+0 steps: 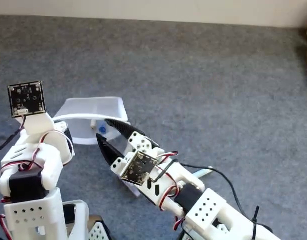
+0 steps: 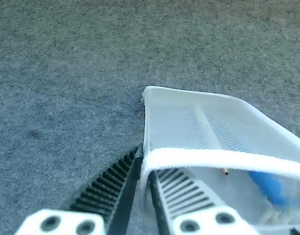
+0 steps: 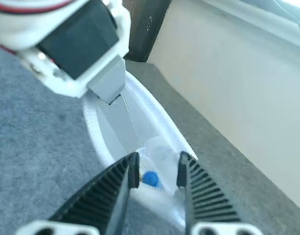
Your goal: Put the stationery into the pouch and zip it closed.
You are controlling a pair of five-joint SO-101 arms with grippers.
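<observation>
The white see-through mesh pouch [image 1: 93,107] sits on the grey fuzzy table cover [image 1: 203,75]. Its mouth stands open. The left gripper [image 2: 144,165] is pressed together on the pouch's thick white edge, at 1 corner of the mouth, and it holds that edge up. In the left wrist view the mesh wall runs away from the gripper's 2 black ribbed fingers [image 2: 108,188].

The right gripper [image 3: 157,170] is spread apart. Its 2 black fingers [image 3: 108,188] point at the open mouth from the other side. Their tips are just at the white edge, 1 on each side of a gap.

A small blue piece of stationery [image 3: 150,178] lies inside the pouch. It shows in the gap between the right gripper's tips, close below them. In the left wrist view the same blue piece [image 2: 268,186] lies under the white edge.
</observation>
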